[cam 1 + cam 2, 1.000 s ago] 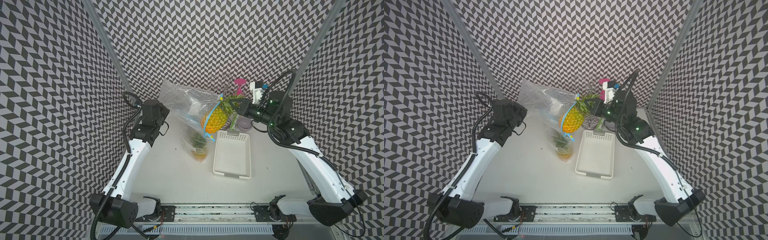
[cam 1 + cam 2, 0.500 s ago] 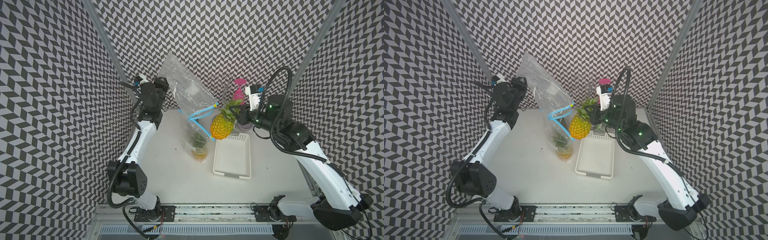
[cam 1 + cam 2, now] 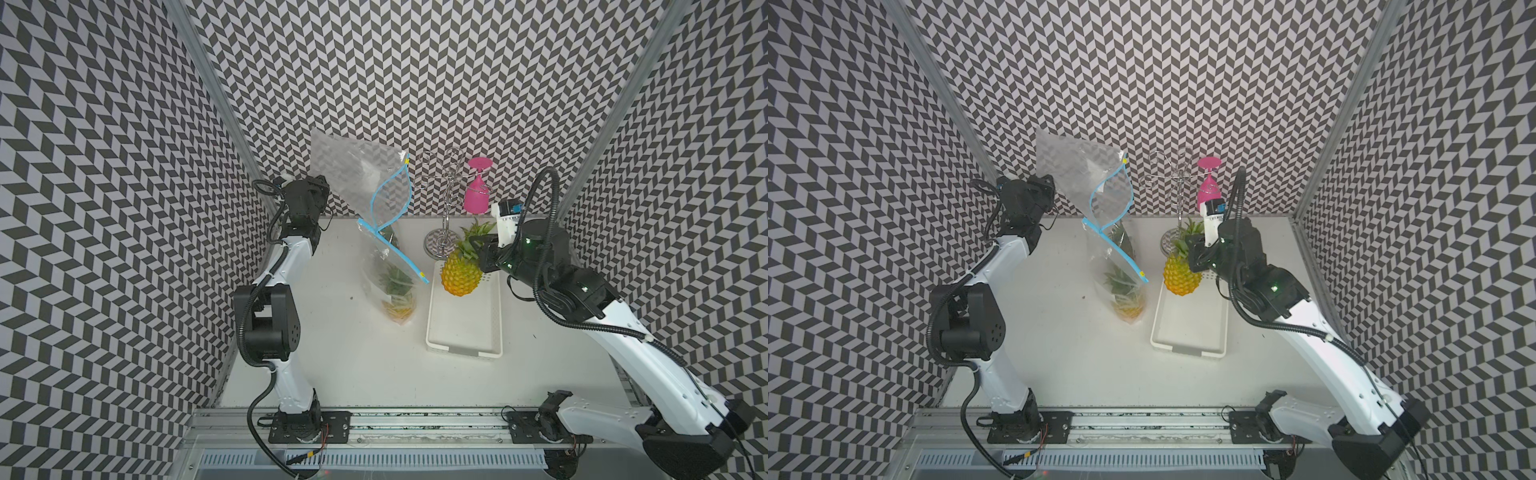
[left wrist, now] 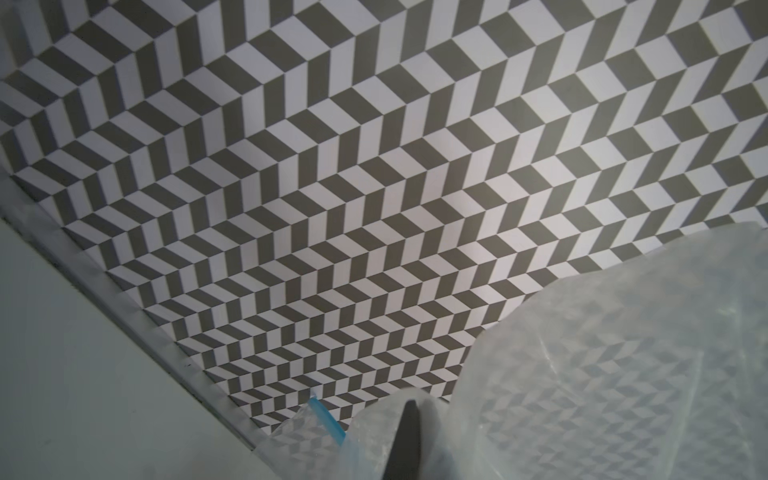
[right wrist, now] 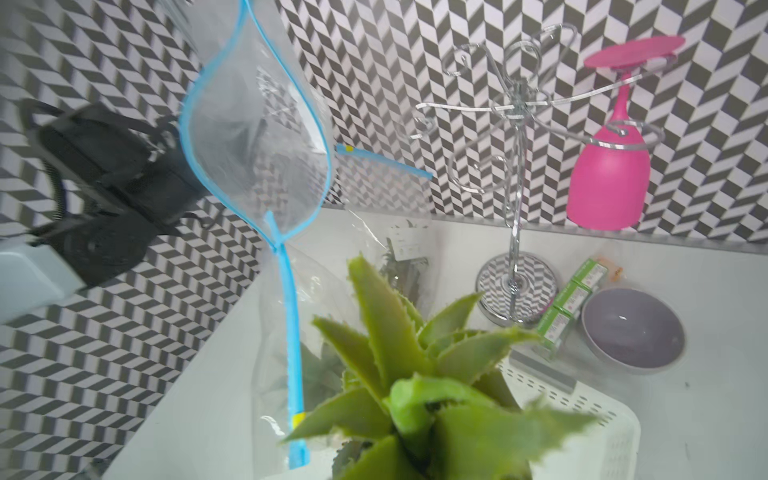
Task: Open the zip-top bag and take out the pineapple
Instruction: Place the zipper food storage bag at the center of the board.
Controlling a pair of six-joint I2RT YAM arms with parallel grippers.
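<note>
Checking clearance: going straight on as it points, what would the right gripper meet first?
Beyond the pineapple the right gripper holds, likely the zip-top bag hanging from the left gripper; depth is unclear.

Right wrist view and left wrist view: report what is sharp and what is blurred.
Right wrist view: the pineapple leaves near the lens are soft, the left arm is smeared, while the wire rack and pink glass are crisp. Left wrist view: dim; the zip-top bag is a hazy blur up close, the patterned wall sharper.
</note>
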